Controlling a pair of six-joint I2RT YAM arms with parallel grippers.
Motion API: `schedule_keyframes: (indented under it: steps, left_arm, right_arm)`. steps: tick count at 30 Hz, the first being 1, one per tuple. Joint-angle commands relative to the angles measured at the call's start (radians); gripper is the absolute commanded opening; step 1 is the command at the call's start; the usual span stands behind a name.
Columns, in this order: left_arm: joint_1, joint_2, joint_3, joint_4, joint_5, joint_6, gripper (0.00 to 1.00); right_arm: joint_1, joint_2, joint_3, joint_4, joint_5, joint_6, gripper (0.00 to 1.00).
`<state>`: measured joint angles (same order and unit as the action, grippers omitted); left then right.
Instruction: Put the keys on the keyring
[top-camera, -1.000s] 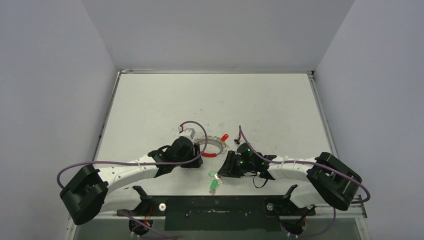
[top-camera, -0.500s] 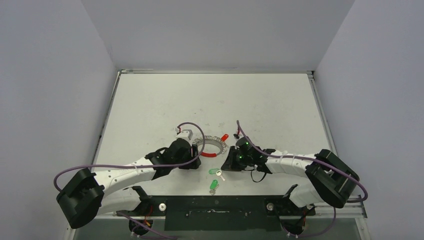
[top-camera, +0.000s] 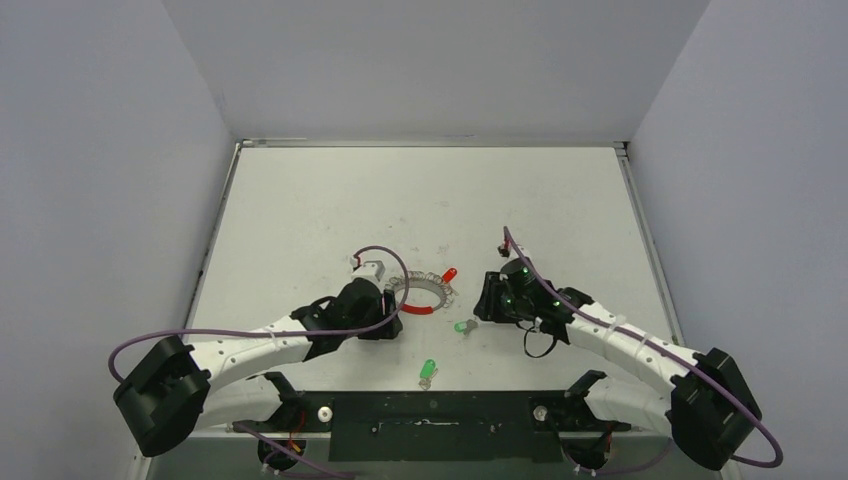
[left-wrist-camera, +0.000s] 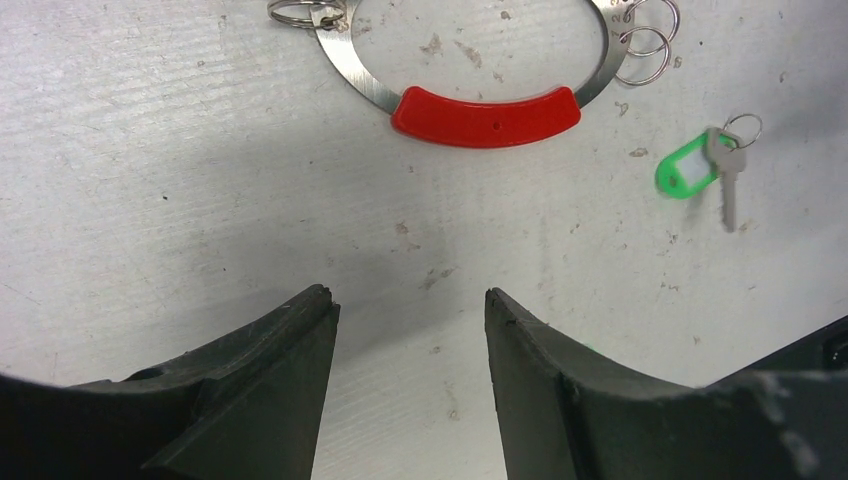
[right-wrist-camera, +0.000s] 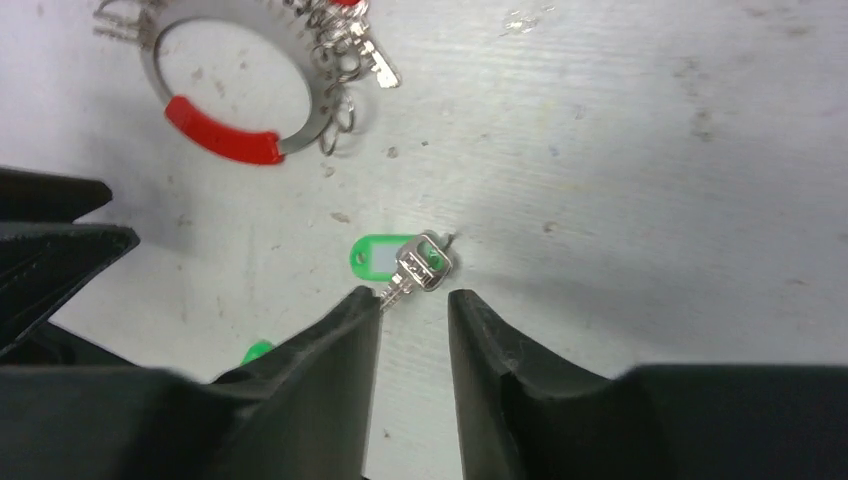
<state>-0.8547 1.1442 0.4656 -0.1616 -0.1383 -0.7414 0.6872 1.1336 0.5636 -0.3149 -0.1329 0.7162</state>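
Nearest the arm bases, one green-headed key (top-camera: 428, 369) lies loose on the table (top-camera: 300, 200), well apart from everything else. A little farther in, the second key (right-wrist-camera: 415, 265) is still moving through the air above the table. It is clear of the right gripper (right-wrist-camera: 410, 297), whose fingers stand a narrow way apart with nothing between them. Beside it, the left gripper (left-wrist-camera: 408, 297) hangs low over bare table, its fingers wide apart and empty, pointed toward the red sleeve (left-wrist-camera: 485, 110) of the keyring (left-wrist-camera: 350, 62). The keyring lies flat just beyond both grippers and neither touches it. It carries small split rings (right-wrist-camera: 330, 55) and, on its far side, what looks like a key with a red tag (top-camera: 450, 273), but nothing green. As I judge it, neither green key is on the ring yet. A key has to be picked up, the ring steadied, and the threading done twice over.
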Motion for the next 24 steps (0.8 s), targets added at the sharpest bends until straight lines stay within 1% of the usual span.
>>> schedule_keyframes:
  steps: [1,3,4,5,7,10,15,18,24]
  left_arm:
    - [0.002,-0.024,-0.023,0.084,-0.015,-0.041,0.55]
    - [0.006,-0.027,-0.031,0.102,-0.020,-0.052,0.56]
    - [0.008,-0.025,-0.032,0.109,-0.020,-0.059,0.56]
    - [0.013,-0.021,-0.035,0.115,-0.019,-0.067,0.56]
    - [0.024,-0.011,-0.042,0.136,-0.005,-0.085,0.57]
    - [0.059,0.013,-0.062,0.195,0.053,-0.113,0.57]
    - [0.152,0.031,-0.113,0.295,0.189,-0.163,0.57]
    - [0.203,0.016,-0.148,0.334,0.243,-0.196,0.57]
    - [0.236,-0.065,-0.198,0.307,0.250,-0.220,0.57]
  right_arm:
    - [-0.039,-0.087,0.003,-0.070,0.111,-0.063,0.45]
    - [-0.047,-0.107,-0.013,-0.042,0.122,-0.079,0.62]
    - [-0.047,-0.111,-0.021,-0.021,0.125,-0.089,0.66]
    - [-0.049,-0.111,-0.031,0.009,0.116,-0.109,0.68]
    - [-0.049,-0.097,-0.028,0.062,0.097,-0.136,0.69]
    - [-0.049,-0.014,0.024,0.090,0.068,-0.177,0.71]
    - [-0.048,0.201,0.187,0.099,0.012,-0.269,0.71]
    - [-0.045,0.330,0.308,0.093,-0.015,-0.317,0.71]
    - [-0.038,0.568,0.524,0.049,-0.061,-0.398,0.70]
